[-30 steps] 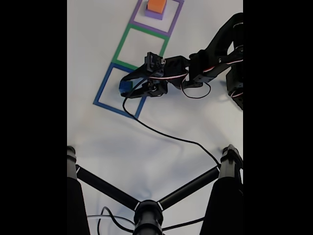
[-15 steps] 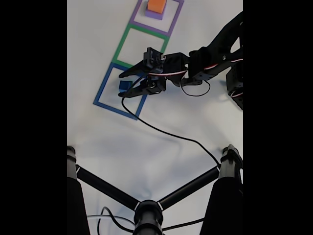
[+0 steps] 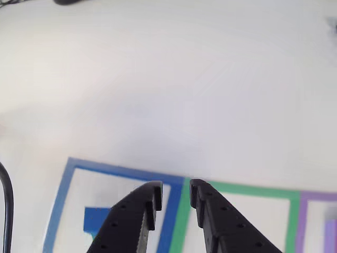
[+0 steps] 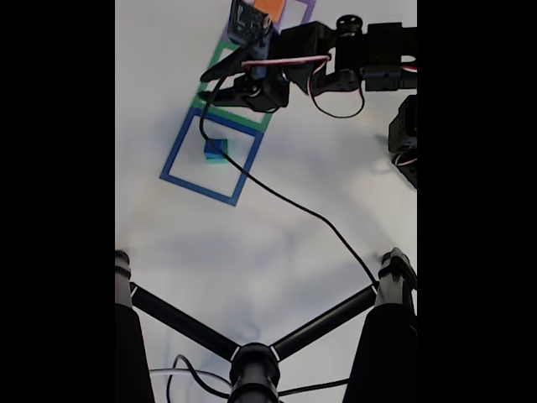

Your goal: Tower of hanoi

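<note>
Overhead, arm stretched leftward in the fixed view, gripper [image 4: 204, 89] empty, fingers slightly parted, above green tape outline [image 4: 204, 91], blue cube [image 4: 215, 149] apart.

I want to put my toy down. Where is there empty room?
The white table between the blue square and the tripod legs is bare. It is crowded around the green square, where the pincer hangs, and a cable crosses the middle.
</note>
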Controlling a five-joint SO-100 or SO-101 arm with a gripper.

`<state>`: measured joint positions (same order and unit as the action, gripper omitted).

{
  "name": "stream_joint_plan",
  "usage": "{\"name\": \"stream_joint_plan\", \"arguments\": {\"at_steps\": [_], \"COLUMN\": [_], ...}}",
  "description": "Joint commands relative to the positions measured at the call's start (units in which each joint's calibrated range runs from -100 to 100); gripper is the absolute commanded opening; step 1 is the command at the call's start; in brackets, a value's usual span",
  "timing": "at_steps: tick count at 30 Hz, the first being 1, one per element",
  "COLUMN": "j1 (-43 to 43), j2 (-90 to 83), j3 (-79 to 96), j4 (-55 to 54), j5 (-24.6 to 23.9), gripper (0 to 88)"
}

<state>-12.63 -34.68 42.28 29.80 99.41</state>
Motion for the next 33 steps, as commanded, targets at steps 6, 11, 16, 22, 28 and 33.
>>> {"name": "stream_joint_plan", "arguments": {"at_steps": [6,11,16,22,28,33], "j1": [13.8,22.0,26.8,31.7,38.3,42.5], "j2": [-6.5,-4.2,-3.8,-7.8,-13.1,-12.5], "j3": [-37.4,-53.0,-52.8,-35.5,-9.2,11.0], "j4": [56.0,70.0,69.1,55.1,29.9,0.5], "j5": [0.6,0.6,0.6,0.6,0.6,0.6], "gripper": [0.0,0.8,5.5,16.8,28.5,32.4]}}
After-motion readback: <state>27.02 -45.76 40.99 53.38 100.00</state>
